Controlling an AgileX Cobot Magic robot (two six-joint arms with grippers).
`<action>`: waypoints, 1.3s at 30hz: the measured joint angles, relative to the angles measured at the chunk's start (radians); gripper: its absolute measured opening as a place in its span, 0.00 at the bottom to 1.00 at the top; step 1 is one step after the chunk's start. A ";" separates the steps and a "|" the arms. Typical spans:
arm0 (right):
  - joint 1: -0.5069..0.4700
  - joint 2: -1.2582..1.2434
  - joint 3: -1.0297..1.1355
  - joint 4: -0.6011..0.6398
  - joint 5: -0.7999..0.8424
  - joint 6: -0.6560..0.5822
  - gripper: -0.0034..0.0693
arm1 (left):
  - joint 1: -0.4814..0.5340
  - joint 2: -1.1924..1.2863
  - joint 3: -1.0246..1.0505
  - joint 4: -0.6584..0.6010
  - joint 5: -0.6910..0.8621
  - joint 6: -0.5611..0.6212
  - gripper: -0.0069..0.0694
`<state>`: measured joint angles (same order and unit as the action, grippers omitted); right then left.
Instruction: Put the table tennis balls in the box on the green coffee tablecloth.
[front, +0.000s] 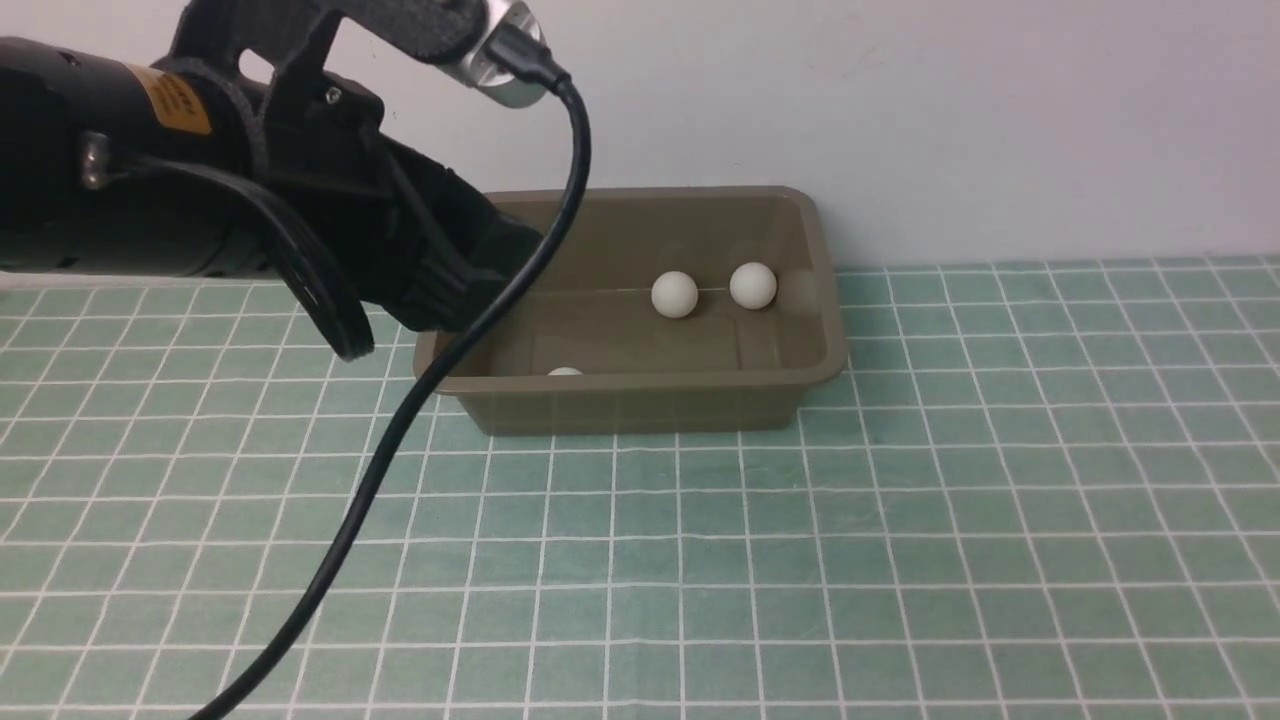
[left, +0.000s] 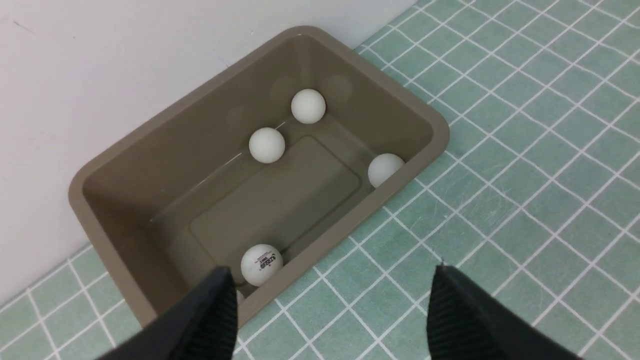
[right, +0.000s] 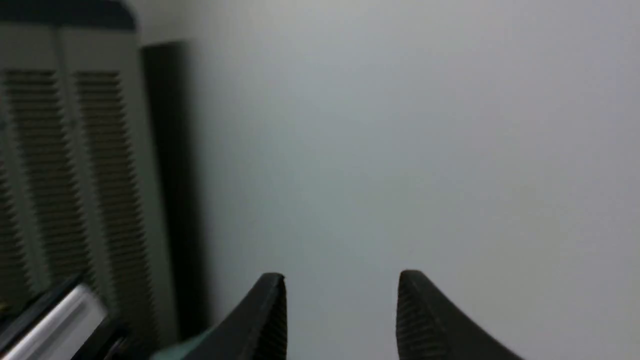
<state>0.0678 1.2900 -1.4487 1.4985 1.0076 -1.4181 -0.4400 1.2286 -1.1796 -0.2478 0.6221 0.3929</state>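
The olive-brown box (front: 640, 405) stands on the green coffee tablecloth (front: 900, 520) against the wall. Several white table tennis balls lie inside it: two by the far wall (left: 308, 106) (left: 267, 145), one by the near wall (left: 385, 169), and one with a printed logo (left: 261, 264) at the left end. A sliver of another ball (left: 240, 296) shows beside a fingertip. My left gripper (left: 332, 271) hangs open and empty over the box's left end and near rim. In the right wrist view my right gripper (right: 342, 277) faces a bare wall, its tips apart with nothing between them. It is out of the front view.
The left arm (front: 150, 190) and its black cable (front: 400, 430) cover the box's left end in the front view. A pale wall (front: 900, 120) runs right behind the box. A grey louvred panel (right: 65, 175) stands beside the right gripper.
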 joint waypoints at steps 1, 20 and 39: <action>0.000 0.000 0.000 -0.121 0.049 0.069 0.44 | 0.000 0.000 0.000 -0.003 0.000 0.000 0.69; 0.000 -0.290 0.023 -1.337 -0.014 0.854 0.44 | 0.000 0.000 0.000 -0.051 0.000 0.005 0.69; 0.000 -0.613 0.724 -1.272 -0.458 0.748 0.44 | 0.000 0.000 0.000 -0.051 0.000 0.049 0.69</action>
<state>0.0678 0.6765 -0.7242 0.2266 0.5492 -0.6699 -0.4400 1.2286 -1.1796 -0.2990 0.6221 0.4417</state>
